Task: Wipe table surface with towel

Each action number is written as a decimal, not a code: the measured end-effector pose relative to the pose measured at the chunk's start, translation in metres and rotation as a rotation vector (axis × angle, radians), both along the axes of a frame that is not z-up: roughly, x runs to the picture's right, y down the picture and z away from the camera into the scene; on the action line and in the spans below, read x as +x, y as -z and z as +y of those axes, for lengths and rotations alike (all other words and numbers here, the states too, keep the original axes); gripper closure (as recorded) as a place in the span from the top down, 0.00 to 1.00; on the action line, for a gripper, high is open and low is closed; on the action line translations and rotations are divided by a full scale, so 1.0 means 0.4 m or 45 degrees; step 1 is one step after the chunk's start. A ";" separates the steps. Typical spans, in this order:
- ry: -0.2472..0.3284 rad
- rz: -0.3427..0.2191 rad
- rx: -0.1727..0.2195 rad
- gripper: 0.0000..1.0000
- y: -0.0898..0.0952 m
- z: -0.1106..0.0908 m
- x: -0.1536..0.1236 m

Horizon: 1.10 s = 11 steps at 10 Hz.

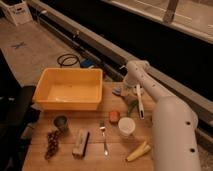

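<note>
A small blue-grey towel (118,91) lies crumpled on the wooden table (92,160) near its far edge, just right of the yellow bin. My white arm reaches in from the lower right, bends at the far table edge and comes down onto the towel. My gripper (125,91) is at the towel, at table level, and the wrist largely hides it.
A yellow plastic bin (67,90) stands at the back left. A green object (132,106), an orange-red block (114,116), a white cup (127,128), a fork (104,138), a banana (138,150), a sponge (80,144), a dark cup (61,122) and grapes (51,144) fill the front half.
</note>
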<state>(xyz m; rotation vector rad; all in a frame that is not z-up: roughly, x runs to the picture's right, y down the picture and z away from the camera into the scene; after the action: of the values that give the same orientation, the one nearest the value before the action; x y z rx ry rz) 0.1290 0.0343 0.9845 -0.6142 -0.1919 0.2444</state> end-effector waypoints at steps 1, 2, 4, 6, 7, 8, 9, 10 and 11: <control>-0.004 -0.040 0.012 0.00 0.021 0.005 -0.031; -0.011 -0.065 0.021 0.00 0.049 0.018 -0.037; -0.022 -0.128 0.035 0.00 0.122 0.046 -0.062; -0.007 -0.153 0.011 0.00 0.179 0.084 -0.072; -0.003 -0.143 -0.010 0.00 0.188 0.102 -0.066; -0.009 -0.120 -0.023 0.00 0.185 0.107 -0.043; -0.020 -0.090 -0.040 0.00 0.173 0.110 -0.007; -0.026 -0.069 -0.044 0.00 0.157 0.101 0.009; -0.038 -0.039 -0.042 0.00 0.129 0.079 0.029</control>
<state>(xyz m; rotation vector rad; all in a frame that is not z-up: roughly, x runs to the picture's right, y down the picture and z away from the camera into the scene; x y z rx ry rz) 0.1407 0.0660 0.9330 -0.6482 -0.2268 0.2679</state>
